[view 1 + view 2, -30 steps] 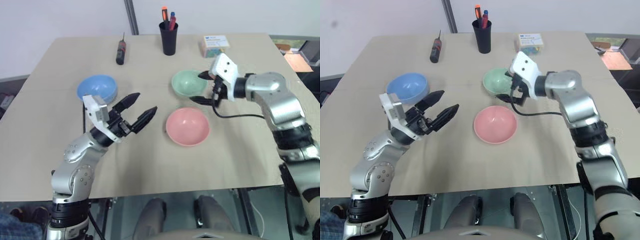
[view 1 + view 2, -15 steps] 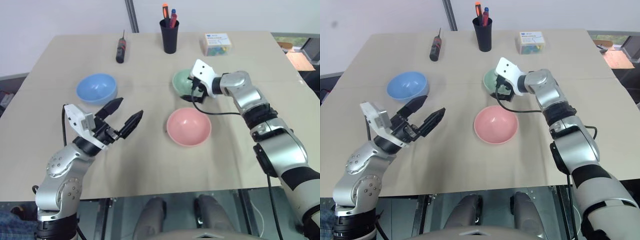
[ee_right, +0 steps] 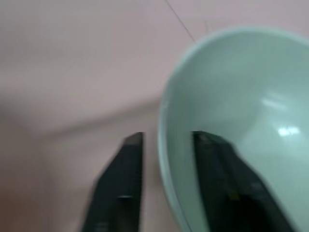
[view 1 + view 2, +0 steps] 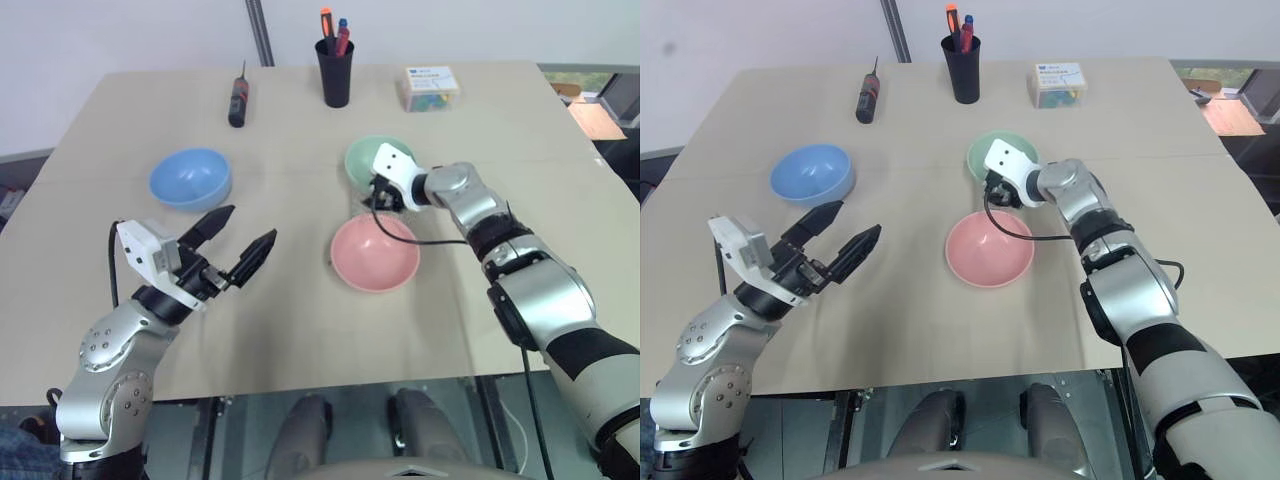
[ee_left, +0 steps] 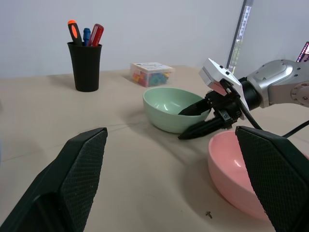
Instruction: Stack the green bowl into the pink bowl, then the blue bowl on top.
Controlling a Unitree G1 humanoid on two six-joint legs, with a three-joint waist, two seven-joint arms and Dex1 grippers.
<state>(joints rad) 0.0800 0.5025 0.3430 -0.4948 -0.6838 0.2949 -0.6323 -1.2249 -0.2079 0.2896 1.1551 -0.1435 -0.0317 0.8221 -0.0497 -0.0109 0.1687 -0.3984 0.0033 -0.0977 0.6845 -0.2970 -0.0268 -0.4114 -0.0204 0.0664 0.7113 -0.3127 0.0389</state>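
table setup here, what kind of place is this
Probably an office or lab workbench: a plain beige table against a blank wall, with a black pen cup, a screwdriver and a small box of coloured clips.

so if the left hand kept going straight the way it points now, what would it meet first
Judging from the left wrist view, the open left hand aims across bare table toward the small round mint-green plastic bowl, so probably that first. The salmon-pink plastic bowl lies off to the right; depth is uncertain.

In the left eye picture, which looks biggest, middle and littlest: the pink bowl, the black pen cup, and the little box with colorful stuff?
1. pink bowl, clearly the biggest, though it is also nearest the camera.
2. black pen cup.
3. small box. The cup and box look close in size and sit at the far edge, so their order is unsure.
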